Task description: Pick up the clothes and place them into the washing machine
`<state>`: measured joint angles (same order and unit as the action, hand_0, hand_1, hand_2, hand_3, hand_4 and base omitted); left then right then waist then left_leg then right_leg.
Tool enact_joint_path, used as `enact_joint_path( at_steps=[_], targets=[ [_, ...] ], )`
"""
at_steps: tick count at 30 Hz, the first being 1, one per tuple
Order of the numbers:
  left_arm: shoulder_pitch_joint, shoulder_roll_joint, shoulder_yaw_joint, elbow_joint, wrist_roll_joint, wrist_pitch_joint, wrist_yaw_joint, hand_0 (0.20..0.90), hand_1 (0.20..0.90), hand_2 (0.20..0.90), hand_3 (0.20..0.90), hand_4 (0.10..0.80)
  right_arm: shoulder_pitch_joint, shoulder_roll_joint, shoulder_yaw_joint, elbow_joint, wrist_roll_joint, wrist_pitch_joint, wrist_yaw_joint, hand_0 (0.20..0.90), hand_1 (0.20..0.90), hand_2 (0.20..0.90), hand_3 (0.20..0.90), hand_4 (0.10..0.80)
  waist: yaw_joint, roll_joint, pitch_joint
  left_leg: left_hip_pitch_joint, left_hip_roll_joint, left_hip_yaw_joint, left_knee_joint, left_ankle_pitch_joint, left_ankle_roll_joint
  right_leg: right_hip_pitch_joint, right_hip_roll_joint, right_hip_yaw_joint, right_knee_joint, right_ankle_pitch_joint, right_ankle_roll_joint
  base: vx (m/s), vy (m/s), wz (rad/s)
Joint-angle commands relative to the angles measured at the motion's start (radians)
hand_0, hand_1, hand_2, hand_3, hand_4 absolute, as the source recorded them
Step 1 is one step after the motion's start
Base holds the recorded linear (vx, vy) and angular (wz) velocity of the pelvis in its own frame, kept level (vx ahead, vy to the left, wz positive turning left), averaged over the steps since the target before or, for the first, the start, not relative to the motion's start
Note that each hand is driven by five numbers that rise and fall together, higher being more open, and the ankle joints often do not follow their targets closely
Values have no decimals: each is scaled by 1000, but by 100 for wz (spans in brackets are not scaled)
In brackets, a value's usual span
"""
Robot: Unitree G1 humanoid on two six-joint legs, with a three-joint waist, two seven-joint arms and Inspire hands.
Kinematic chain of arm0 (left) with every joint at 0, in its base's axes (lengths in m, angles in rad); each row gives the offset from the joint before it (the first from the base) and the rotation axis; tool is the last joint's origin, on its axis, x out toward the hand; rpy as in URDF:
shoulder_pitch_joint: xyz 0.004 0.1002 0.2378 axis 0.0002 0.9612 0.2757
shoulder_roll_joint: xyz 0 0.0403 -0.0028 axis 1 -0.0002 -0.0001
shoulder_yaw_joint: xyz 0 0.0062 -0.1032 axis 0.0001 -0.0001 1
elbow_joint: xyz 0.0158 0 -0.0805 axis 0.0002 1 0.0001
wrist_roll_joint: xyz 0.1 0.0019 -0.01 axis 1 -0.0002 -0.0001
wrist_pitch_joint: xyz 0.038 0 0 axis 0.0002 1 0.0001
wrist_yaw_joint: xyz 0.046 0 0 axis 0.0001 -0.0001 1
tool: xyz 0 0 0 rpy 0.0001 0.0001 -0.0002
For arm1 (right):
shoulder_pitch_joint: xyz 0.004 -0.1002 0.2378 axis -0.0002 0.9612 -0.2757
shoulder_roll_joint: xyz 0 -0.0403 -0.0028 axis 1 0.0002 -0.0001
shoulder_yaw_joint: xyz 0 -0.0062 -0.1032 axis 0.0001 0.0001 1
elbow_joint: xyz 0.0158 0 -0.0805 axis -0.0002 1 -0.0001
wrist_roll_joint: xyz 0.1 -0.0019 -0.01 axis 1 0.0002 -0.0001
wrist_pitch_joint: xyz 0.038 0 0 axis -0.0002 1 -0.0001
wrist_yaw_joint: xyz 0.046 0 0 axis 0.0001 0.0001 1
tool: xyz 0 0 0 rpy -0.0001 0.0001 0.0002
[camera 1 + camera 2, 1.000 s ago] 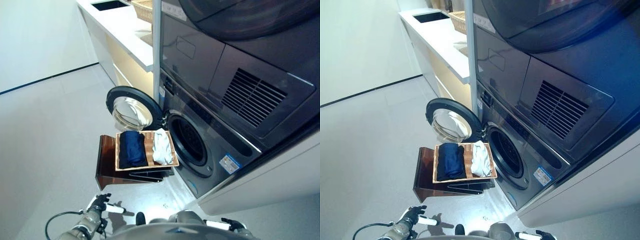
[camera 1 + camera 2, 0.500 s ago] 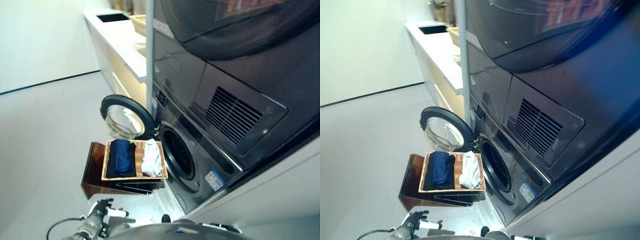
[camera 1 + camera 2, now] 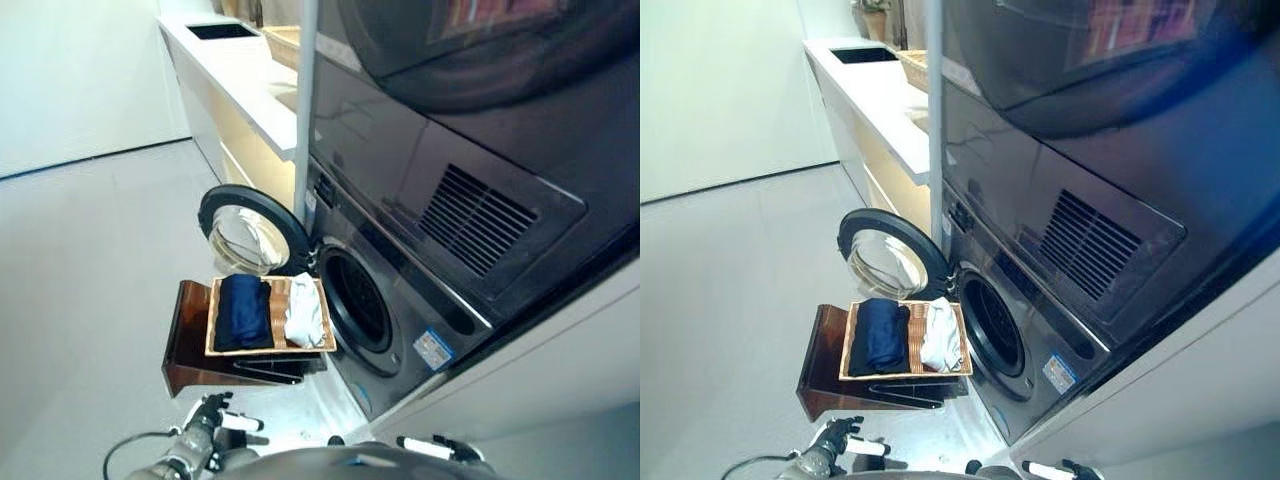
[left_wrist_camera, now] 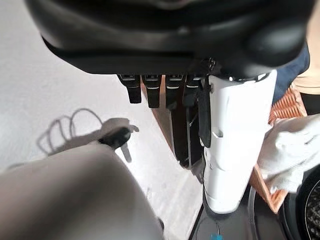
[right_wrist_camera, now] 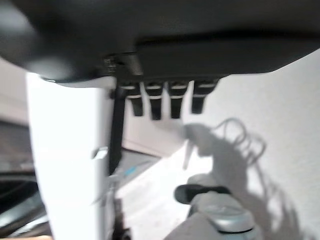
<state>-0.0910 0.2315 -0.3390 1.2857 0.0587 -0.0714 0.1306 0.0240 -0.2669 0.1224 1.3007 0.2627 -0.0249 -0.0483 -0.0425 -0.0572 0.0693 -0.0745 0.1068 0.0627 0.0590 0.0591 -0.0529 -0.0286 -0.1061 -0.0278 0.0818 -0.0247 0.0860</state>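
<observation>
Camera shifted; blue and white clothes unmoved in basket

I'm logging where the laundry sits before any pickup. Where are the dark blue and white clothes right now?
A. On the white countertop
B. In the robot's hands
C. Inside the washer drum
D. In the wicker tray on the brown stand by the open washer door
D: the dark blue garment and the white garment lie side by side in the wicker tray atop the brown stand, beside the open washer door; both hands hang low and hold nothing.

Washing machine top cut by frame edge; drum interior too dark to tell.
</observation>
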Motion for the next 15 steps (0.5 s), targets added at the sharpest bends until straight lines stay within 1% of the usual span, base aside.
enact_joint_path(
  at_steps=[1, 2, 3, 4, 5, 6, 8, 9, 10, 11, 12, 13, 15],
  targets=[
    [-34, 61, 15, -66, 18, -27, 32, 900, 900, 900, 900, 800, -64, -32, -9, -10, 2, -25, -16, 900, 900, 900, 900, 800, 6, 2, -4, 1, -26, -6, -16, -59, 17, 42, -142, 72, 76, 55, 81, 76, 313, -39],
    [-38, 67, 15, -73, 14, -27, 33, 900, 900, 900, 900, 800, -75, -33, -6, -13, 4, -27, -21, 900, 900, 900, 900, 800, 8, 8, 3, 11, -35, -2, -17, -67, 27, 12, -146, 70, 125, 81, 75, 69, 313, -29],
    [-42, 74, 15, -78, 12, -25, 36, 900, 900, 900, 900, 800, -82, -36, -7, -14, 7, -27, -21, 900, 900, 900, 900, 800, 9, 14, 10, 21, -37, 7, -18, -72, 34, -17, -145, 55, 165, 94, 70, 67, 284, -18],
    [-44, 77, 15, -78, 12, -25, 36, 900, 900, 900, 900, 800, -90, -39, -6, -17, 8, -26, -23, 900, 900, 900, 900, 800, 10, 20, 18, 25, -40, 10, -15, -78, 40, -35, -140, 30, 194, 92, 63, 90, 296, -24],
    [-45, 84, 16, -76, 14, -23, 34, 900, 900, 900, 900, 800, -98, -40, -7, -18, 11, -28, -25, 900, 900, 900, 900, 800, 7, 26, 21, 32, -46, 13, -18, -81, 46, -48, -119, 8, 212, 76, 55, 129, 273, -27],
    [-42, 87, 19, -74, 14, -21, 32, 900, 900, 900, 900, 800, -99, -40, -8, -16, 15, -27, -22, 900, 900, 900, 900, 800, 1, 29, 19, 44, -53, 11, -24, -85, 50, -64, -87, -10, 211, 54, 50, 157, 215, -28],
    [-36, 89, 25, -70, 15, -19, 26, 900, 900, 900, 900, 800, -95, -39, -5, -7, 14, -26, -19, 900, 900, 900, 900, 800, -4, 32, 16, 69, -62, 12, -39, -91, 50, -69, -42, -51, 170, 4, 40, 191, 136, -27],
    [-31, 89, 32, -64, 15, -19, 25, 900, 900, 900, 900, 800, -92, -37, -4, -1, 11, -27, -19, 900, 900, 900, 900, 800, -1, 25, 8, 87, -72, 24, -54, -95, 50, -78, -27, -96, 113, 2, 32, 208, 75, -16],
    [-26, 88, 37, -64, 14, -20, 23, 900, 900, 900, 900, 800, -90, -36, -1, 0, 9, -28, -20, 900, 900, 900, 900, 800, -2, 21, 5, 102, -78, 26, -63, -99, 48, -67, -18, -121, 70, 2, 28, 220, 29, 2],
    [-23, 83, 43, -63, 9, -21, 22, 900, 900, 900, 900, 800, -87, -33, 4, 6, 3, -27, -21, 900, 900, 900, 900, 800, -2, 14, 4, 119, -85, 30, -75, -104, 45, -59, -9, -147, 12, 17, 24, 214, -9, 23],
    [-19, 80, 47, -68, 4, -23, 18, 900, 900, 900, 900, 800, -83, -33, 8, 10, -3, -27, -21, 900, 900, 900, 900, 800, -5, 12, 5, 131, -88, 23, -79, -109, 44, -58, 4, -140, -19, 28, 24, 210, -17, 30],
    [-16, 79, 46, -70, 5, -24, 15, 900, 900, 900, 900, 800, -78, -31, 13, 14, -6, -27, -22, 900, 900, 900, 900, 800, -11, 10, 7, 135, -89, 11, -80, -113, 44, -61, 13, -101, -22, 27, 24, 193, -44, 25],
    [-8, 71, 54, -72, 2, -26, 14, 900, 900, 900, 900, 800, -76, -31, 22, 17, -21, -26, -25, 900, 900, 900, 900, 800, -1, 1, 7, 142, -87, 4, -80, -114, 37, -33, 13, -86, -49, 29, 23, 167, -87, 0]
  ],
)
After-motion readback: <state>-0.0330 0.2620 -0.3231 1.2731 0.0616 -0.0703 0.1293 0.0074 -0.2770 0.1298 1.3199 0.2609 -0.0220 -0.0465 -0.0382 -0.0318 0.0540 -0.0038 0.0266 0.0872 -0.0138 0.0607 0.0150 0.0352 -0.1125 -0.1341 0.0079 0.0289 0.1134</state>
